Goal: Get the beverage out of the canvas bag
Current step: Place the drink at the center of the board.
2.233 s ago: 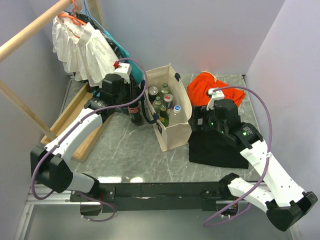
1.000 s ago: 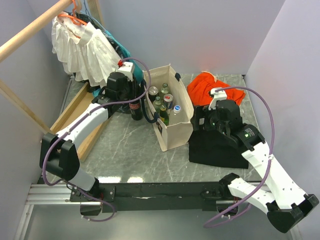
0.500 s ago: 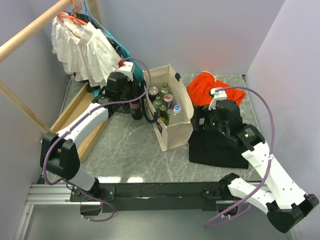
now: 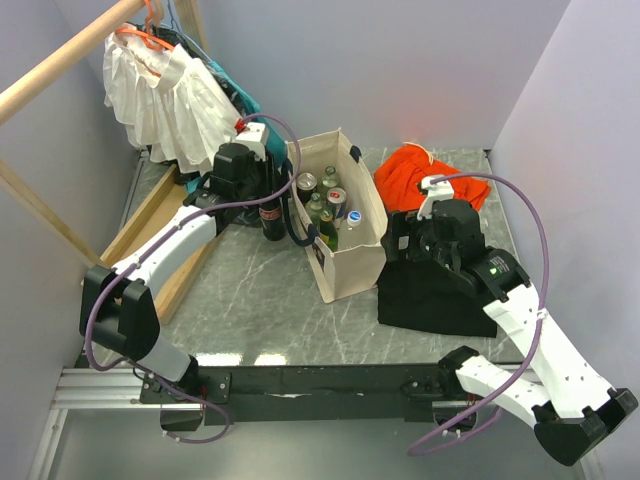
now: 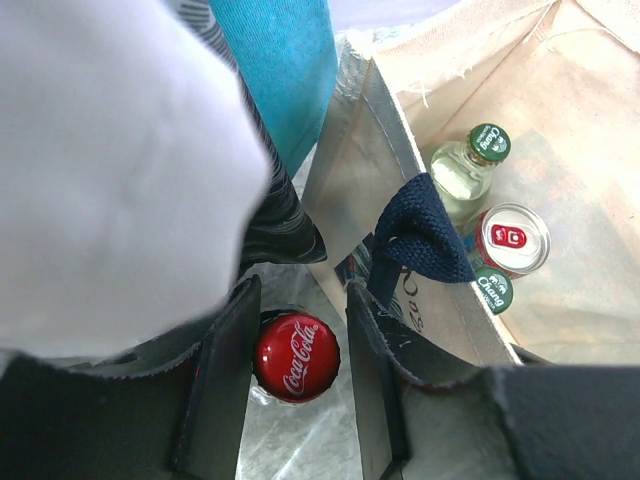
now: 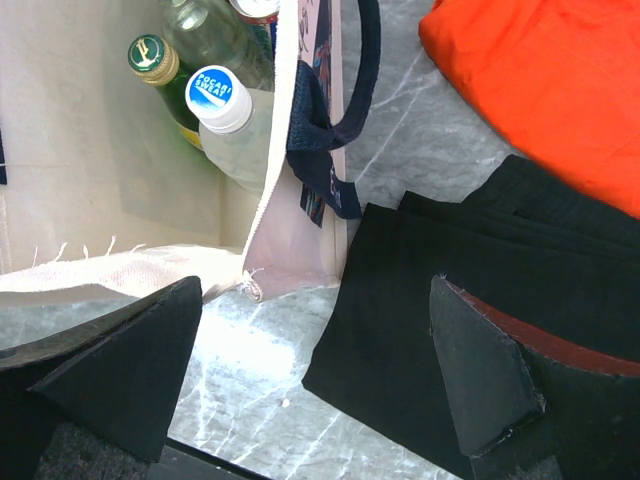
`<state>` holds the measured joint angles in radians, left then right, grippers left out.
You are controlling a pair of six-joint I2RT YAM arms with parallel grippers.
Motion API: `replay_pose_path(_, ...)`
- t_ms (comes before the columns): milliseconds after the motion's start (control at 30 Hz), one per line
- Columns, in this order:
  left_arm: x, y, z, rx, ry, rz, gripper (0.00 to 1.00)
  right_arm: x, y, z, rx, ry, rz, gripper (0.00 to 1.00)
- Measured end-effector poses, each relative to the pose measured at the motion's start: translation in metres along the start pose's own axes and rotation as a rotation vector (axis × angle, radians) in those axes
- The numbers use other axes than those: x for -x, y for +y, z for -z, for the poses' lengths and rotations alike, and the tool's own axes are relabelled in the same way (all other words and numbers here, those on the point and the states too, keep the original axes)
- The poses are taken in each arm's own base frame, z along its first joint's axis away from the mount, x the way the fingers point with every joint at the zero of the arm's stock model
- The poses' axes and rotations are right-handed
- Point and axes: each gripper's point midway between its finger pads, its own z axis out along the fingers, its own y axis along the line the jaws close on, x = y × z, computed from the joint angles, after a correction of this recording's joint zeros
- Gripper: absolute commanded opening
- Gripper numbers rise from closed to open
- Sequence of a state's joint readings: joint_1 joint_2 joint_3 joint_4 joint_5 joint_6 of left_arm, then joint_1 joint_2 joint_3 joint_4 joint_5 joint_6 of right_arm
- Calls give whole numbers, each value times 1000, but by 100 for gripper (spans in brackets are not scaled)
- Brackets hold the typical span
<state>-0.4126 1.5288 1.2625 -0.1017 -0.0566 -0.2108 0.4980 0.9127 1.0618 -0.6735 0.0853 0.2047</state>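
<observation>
The beige canvas bag (image 4: 350,265) stands mid-table with several bottles and cans (image 4: 325,205) upright inside. A dark Coca-Cola bottle (image 4: 270,220) stands on the marble just left of the bag, outside it. My left gripper (image 4: 262,192) straddles its neck from above. In the left wrist view the red cap (image 5: 295,357) sits between the fingers of the left gripper (image 5: 300,335). The cap lies against the left finger, with a narrow gap to the right one. My right gripper (image 4: 400,240) hangs wide open and holding nothing by the bag's right side. The right wrist view shows this gripper (image 6: 315,300) over marble and black cloth.
A green Chang bottle (image 5: 490,142) and a red can (image 5: 512,238) show inside the bag, as does a Pocari Sweat bottle (image 6: 220,95). An orange cloth (image 4: 425,175) and folded black cloth (image 4: 430,290) lie to the right. White garments (image 4: 165,95) hang at the back left above a wooden frame (image 4: 150,240).
The left arm carried the cola bottle slightly back and set it by the bag. Its jaws have since parted a little from the cap. The right arm has stayed still.
</observation>
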Motion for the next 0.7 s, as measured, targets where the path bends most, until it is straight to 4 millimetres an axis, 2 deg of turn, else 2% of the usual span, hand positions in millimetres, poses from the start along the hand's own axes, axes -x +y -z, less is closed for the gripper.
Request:
replay_pose_path(167, 0, 0, 2, 1, 2, 14, 66, 0, 0, 0, 0, 0, -3, 100)
replay_pose_path(200, 0, 0, 3, 3, 5, 15, 76, 0, 0, 0, 0, 0, -4, 100)
replay_pose_path(267, 1, 0, 7, 7, 6, 22, 86, 0, 0, 0, 0, 0, -4, 100)
replay_pose_path(300, 2, 1, 9, 12, 5, 19, 95, 0, 0, 0, 0, 0, -4, 100)
replay_pose_path(433, 10, 3, 21, 26, -8, 22, 96, -1, 1, 0, 5, 4, -3, 100)
replay_pose_path(700, 39, -1, 51, 11, -66, 28, 96, -8, 5, 1, 29, 34, -1, 100)
